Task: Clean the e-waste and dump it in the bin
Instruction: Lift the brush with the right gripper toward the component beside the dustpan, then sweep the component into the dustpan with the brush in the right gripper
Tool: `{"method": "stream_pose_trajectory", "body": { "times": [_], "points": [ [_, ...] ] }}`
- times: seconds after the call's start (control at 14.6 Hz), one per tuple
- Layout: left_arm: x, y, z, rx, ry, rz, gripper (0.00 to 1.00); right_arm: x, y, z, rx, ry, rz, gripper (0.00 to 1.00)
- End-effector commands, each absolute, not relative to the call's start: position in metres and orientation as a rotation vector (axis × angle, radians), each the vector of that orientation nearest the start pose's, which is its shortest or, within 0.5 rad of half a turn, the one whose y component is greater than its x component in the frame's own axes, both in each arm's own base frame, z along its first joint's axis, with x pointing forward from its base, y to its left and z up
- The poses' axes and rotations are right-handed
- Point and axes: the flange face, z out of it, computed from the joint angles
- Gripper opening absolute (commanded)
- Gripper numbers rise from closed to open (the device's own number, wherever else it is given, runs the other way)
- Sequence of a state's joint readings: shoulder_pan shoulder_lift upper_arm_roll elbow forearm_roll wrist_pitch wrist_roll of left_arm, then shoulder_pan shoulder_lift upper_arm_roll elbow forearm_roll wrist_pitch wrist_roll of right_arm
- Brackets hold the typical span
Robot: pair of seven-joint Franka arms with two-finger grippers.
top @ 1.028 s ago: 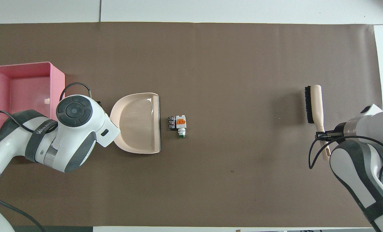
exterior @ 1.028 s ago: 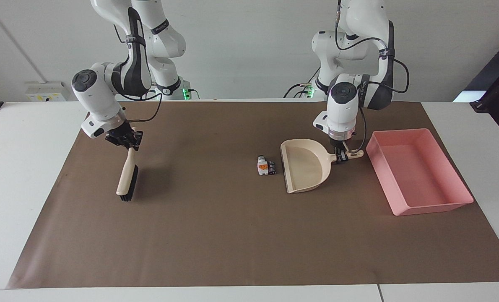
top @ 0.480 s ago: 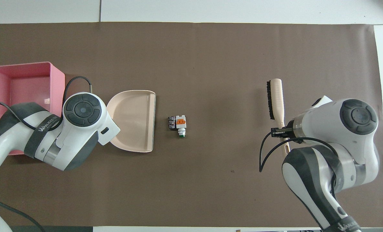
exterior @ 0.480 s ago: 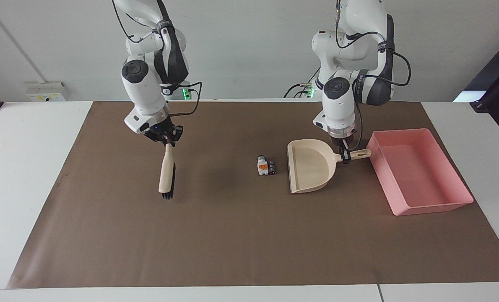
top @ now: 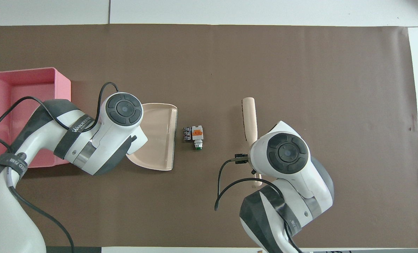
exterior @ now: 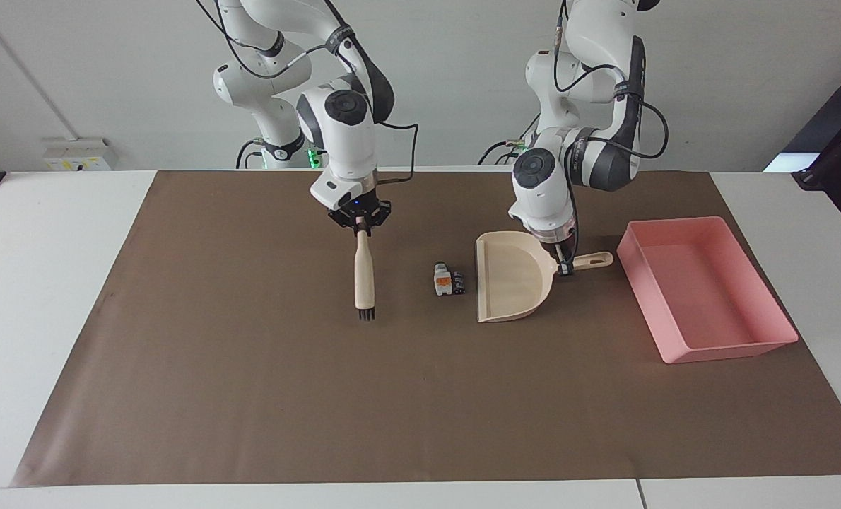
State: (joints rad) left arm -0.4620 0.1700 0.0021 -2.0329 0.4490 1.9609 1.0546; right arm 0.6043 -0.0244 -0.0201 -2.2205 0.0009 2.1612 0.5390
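Note:
The e-waste (exterior: 449, 280) (top: 194, 134) is a tiny cluster on the brown mat: a white piece with orange and green marks beside small dark cylinders. A beige dustpan (exterior: 512, 286) (top: 159, 135) lies beside it toward the left arm's end, its open lip facing the cluster with a small gap. My left gripper (exterior: 567, 267) is shut on the dustpan's handle. My right gripper (exterior: 360, 225) is shut on the handle of a beige brush (exterior: 365, 279) (top: 250, 117), which hangs bristles-down over the mat toward the right arm's end from the cluster. The pink bin (exterior: 703, 286) (top: 5, 88) stands beside the dustpan's handle.
A brown mat (exterior: 420, 410) covers most of the white table. Both wrists hide their fingers in the overhead view. Bare mat lies between the brush and the cluster, and on the part farther from the robots.
The right arm has carried the brush from the right arm's end of the mat to close beside the e-waste. The left arm has turned and nudged the dustpan slightly toward the cluster.

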Motion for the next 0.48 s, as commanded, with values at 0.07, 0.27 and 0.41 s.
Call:
{"method": "stream_pose_trajectory", "body": {
  "times": [0.07, 0.27, 0.41],
  "points": [
    [0.514, -0.229, 0.346, -1.815, 2.089, 0.536, 0.0, 0.421, 0.346, 0.365, -3.195, -0.093, 0.07, 0.0],
    [0.514, -0.229, 0.344, -1.841, 2.062, 0.531, 0.0, 0.431, 0.399, 0.35, -3.207, -0.1, 0.074, 0.0],
    [0.513, -0.229, 0.345, -1.845, 2.055, 0.53, 0.0, 0.431, 0.411, 0.342, -3.213, -0.121, 0.078, 0.0]
  ]
}}
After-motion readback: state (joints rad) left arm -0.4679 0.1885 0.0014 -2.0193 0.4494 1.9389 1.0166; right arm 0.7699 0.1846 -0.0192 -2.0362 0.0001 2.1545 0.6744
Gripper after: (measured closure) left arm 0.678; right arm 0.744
